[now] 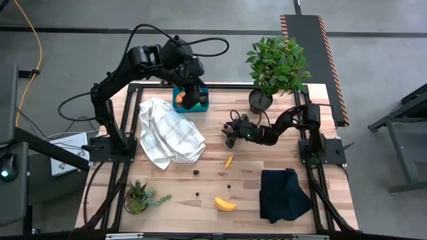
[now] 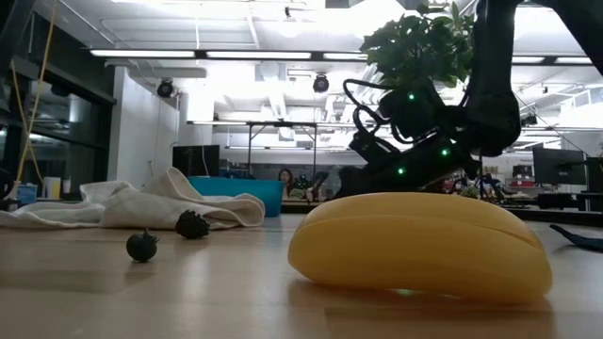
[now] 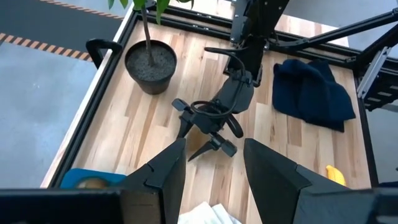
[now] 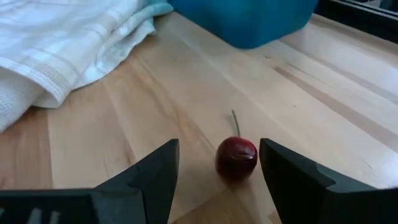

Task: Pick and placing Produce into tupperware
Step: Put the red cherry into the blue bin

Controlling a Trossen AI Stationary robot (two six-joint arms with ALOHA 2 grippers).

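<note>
Bare wood all around the right gripper (image 4: 216,163), only a red cherry (image 4: 237,157) sitting between its spread fingers, white cloth (image 4: 62,43) off beside.

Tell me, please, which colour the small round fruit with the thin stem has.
The small round stemmed fruit is dark red, glossy. The right wrist view shows it best.

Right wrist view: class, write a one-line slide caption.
Open right gripper low over the table, straddling a red cherry, teal tupperware beyond.
</note>
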